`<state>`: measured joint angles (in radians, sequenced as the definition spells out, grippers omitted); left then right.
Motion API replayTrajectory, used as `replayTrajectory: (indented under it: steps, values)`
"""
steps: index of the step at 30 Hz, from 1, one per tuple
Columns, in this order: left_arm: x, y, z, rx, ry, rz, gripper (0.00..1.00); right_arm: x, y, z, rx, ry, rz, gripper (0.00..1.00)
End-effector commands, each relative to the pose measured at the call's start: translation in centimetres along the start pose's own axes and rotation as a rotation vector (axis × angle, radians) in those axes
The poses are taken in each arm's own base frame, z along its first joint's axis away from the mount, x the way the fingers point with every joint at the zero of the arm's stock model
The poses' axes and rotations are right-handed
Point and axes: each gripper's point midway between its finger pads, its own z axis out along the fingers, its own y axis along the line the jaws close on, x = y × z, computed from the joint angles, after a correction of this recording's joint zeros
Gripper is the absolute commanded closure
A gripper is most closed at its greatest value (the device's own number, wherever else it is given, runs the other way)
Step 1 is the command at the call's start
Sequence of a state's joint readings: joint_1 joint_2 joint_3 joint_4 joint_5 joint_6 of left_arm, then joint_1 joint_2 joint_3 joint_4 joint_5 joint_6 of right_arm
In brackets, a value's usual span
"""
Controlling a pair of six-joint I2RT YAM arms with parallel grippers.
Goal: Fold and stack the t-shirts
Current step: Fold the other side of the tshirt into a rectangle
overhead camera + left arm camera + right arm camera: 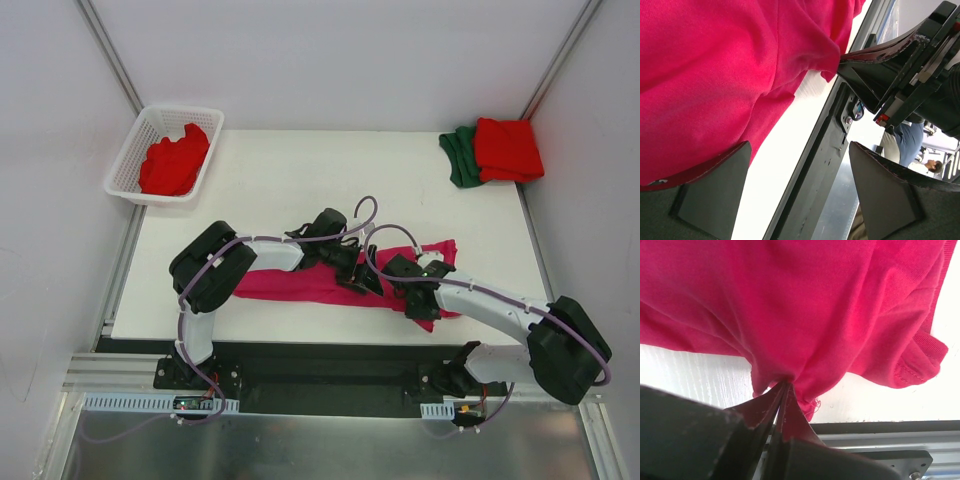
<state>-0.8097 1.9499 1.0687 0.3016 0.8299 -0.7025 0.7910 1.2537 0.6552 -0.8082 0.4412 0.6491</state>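
Jaws of right gripper [782, 388] clenched on a pinch of the magenta-pink t-shirt [790, 305]; left gripper [800, 147] jaws spread wide beside it. I see that shirt bunched along the table [300, 180] at 6 o'clock. At 1 o'clock, folded red t-shirt [507, 148] on green t-shirt [458, 158]; at 10 o'clock, crumpled red t-shirt [175, 162] in basket [128, 168]

A robot lab cell: white-panelled walls [330, 60], aluminium rails [110, 373].

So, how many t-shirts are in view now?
4. A crumpled red t-shirt lies in the white basket; a folded red t-shirt lies on the green t-shirt at the far right corner; the pink t-shirt lies in the near middle. Others may be hidden.
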Motion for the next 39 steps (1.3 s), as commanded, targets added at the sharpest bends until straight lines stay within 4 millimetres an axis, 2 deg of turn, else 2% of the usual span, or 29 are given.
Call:
replayTrajectory:
  steps: [1,9,14,20,28,39]
  values:
    - [-0.6,-1.3,-0.7,0.038,-0.017,0.060,0.21,-0.4,-0.3,-0.6,-0.008,-0.023,0.019,0.99]
    - [-0.6,-1.3,-0.8,0.036,-0.019,0.062,0.21,-3.5,-1.5,-3.6,0.011,-0.123,0.018,0.99]
    - [-0.6,-1.2,-0.8,0.034,-0.021,0.061,0.21,-5.3,-1.0,-4.7,0.012,-0.165,-0.006,0.99]
    - [-0.5,-1.3,-0.8,0.033,-0.023,0.059,0.21,-7.1,0.5,-4.2,0.030,-0.182,-0.040,0.99]
    - [-0.2,-1.0,-0.9,0.024,-0.024,0.051,0.21,-11.2,3.0,-4.2,0.013,-0.225,-0.058,0.99]
    - [-0.3,-0.9,-0.9,0.022,-0.025,0.041,0.22,-15.7,3.9,-2.6,-0.005,-0.214,-0.032,0.99]
